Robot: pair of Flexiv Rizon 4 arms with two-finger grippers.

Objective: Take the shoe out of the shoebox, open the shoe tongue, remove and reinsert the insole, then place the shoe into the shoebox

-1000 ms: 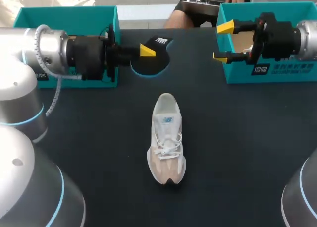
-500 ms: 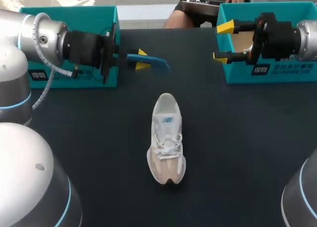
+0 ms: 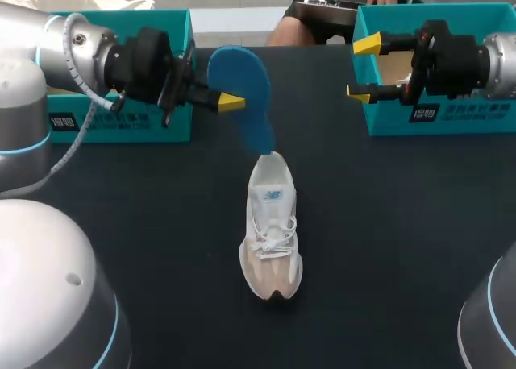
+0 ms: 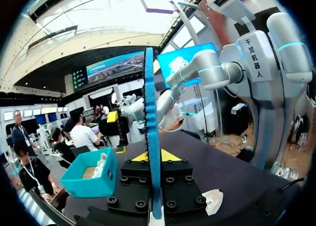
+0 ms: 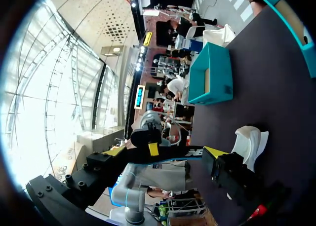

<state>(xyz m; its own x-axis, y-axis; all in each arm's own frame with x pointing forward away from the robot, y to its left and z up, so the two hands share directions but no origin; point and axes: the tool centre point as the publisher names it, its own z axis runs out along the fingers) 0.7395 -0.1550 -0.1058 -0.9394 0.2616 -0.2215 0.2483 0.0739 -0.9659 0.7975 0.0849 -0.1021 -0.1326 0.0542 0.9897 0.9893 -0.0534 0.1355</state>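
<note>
A white and beige shoe [image 3: 272, 224] lies in the middle of the black table, heel toward the far side. My left gripper [image 3: 228, 101] is shut on a blue insole [image 3: 242, 91], held above the table with its blue underside facing up and one end hanging close over the shoe's heel. In the left wrist view the insole [image 4: 150, 132] stands edge-on between the yellow tips of the left gripper [image 4: 153, 157]. My right gripper [image 3: 363, 67] is open and holds nothing, in front of the right teal shoebox [image 3: 451, 119]. The right wrist view shows the right gripper [image 5: 165, 152], the shoe [image 5: 249, 139] and the insole [image 5: 170, 155].
A second teal box [image 3: 121, 31] stands at the far left behind my left arm. The right shoebox [image 4: 91, 174] also shows in the left wrist view, the left box [image 5: 210, 75] in the right wrist view. Bare table lies on both sides of the shoe.
My left wrist has rolled, turning the insole from its dark top side through edge-on to its blue underside, and its free end has swung down toward the shoe's heel. The right arm has kept still.
</note>
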